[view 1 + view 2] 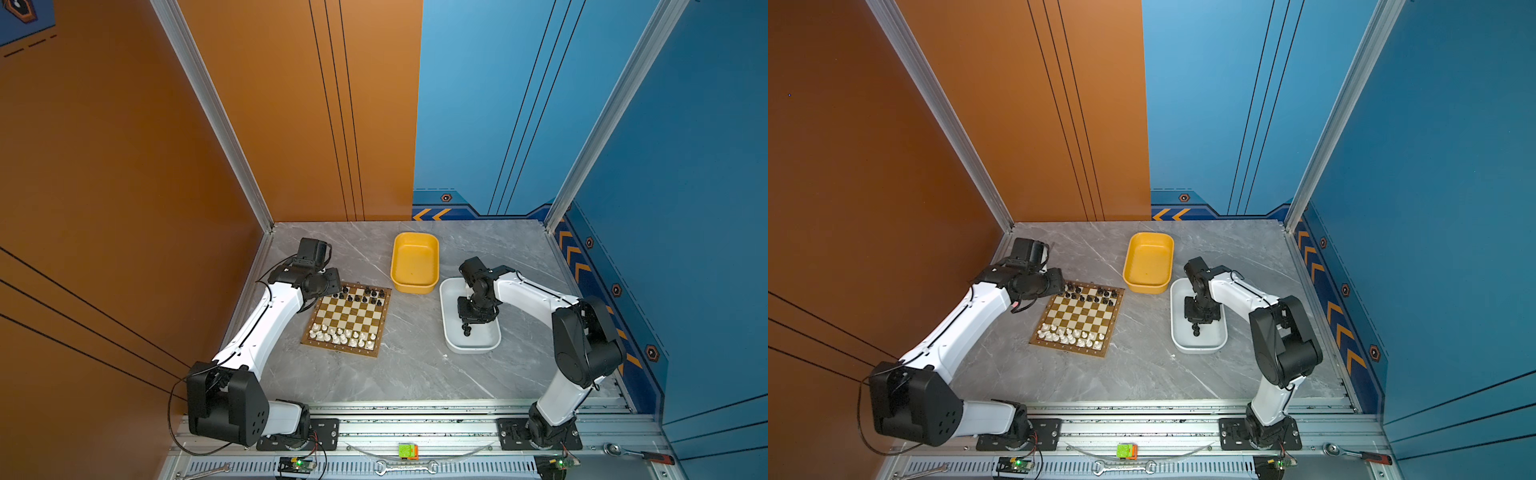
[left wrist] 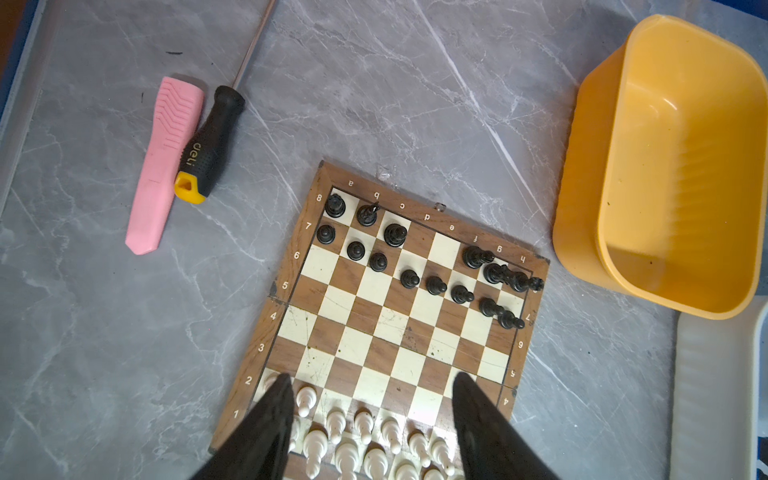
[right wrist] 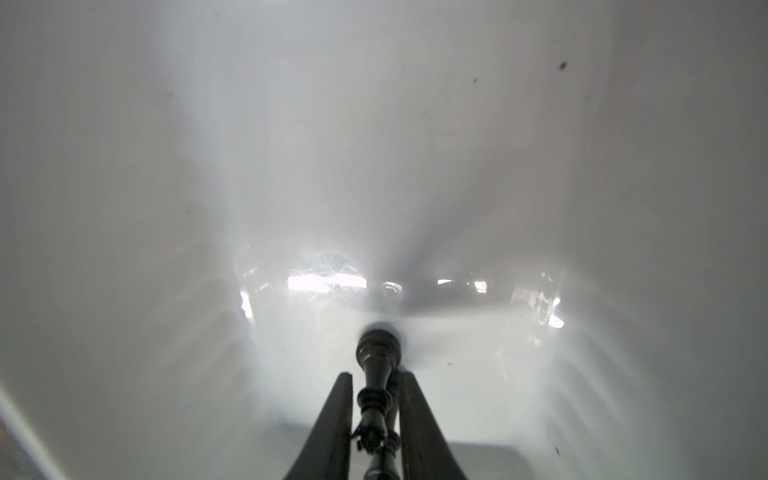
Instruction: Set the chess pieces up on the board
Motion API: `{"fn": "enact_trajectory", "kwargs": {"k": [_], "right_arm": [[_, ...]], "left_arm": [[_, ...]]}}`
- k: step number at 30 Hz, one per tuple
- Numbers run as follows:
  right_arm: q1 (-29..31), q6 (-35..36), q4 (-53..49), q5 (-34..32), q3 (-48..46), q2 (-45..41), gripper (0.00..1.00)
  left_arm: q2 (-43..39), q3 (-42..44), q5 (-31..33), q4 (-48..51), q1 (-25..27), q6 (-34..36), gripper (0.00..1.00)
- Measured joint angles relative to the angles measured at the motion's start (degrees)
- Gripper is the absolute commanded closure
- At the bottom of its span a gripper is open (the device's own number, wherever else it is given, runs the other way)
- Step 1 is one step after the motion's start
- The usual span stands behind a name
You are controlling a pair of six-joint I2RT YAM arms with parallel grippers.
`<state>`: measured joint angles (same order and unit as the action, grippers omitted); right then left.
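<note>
- While my right pincer (image 3: 375,374) is pressed onto one black piece (image 3: 378,349), gripping its upper part with the round base pointing at the floor, both sit inside the white tub (image 1: 478,347). I cannot tell whether the base touches the floor.
- My left pincer (image 2: 372,380) is spread wide and holds nothing. In the left wrist view its fingers (image 2: 270,424) show in front of the white rows.
- One board (image 1: 340,350) lies askew on the surface (image 1: 415,374), left of the middle in both top views.
- Fourteen black pieces (image 2: 409,278) stand on the board. Eight fill one row. Six stand behind it along the far edge, three at each end, with two bare squares between them.
- White pieces (image 2: 307,399) stand in two rows along the near edge. My fingers cover some, so I cannot count them.
- Of the two tubs, the yellow tub (image 1: 415,286) sits beyond the board's far right corner, near it but apart. The white tub is just beside the yellow one's near corner, and I cannot tell if they touch.
- Two tools, a screwdriver (image 2: 210,145) and a pink tool (image 2: 160,166), lie touching side by side off the board's far left corner, clear of its rim.
- For open room, the board's four middle rows are bare. A bare strip of surface runs between the board and the white tub, and a wide bare stretch lies in front of both.
</note>
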<state>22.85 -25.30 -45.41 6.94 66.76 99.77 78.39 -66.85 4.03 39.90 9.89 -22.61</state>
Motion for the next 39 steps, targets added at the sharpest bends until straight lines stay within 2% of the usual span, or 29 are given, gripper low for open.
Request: {"fn": "enact_trajectory", "kwargs": {"k": [7, 18, 39], "right_arm": [[0.0, 0.0, -0.2, 0.4, 0.0, 0.0, 0.78], [0.0, 0.3, -0.8, 0.4, 0.7, 0.0, 0.81], [1.6, 0.4, -1.5, 0.1, 4.5, 2.0, 0.79]], "left_arm": [[0.0, 0.0, 0.4, 0.0, 0.3, -0.4, 0.38], [0.0, 0.0, 1.1, 0.0, 0.2, -0.4, 0.38], [-0.1, 0.0, 1.0, 0.0, 0.4, -0.1, 0.38]]}}
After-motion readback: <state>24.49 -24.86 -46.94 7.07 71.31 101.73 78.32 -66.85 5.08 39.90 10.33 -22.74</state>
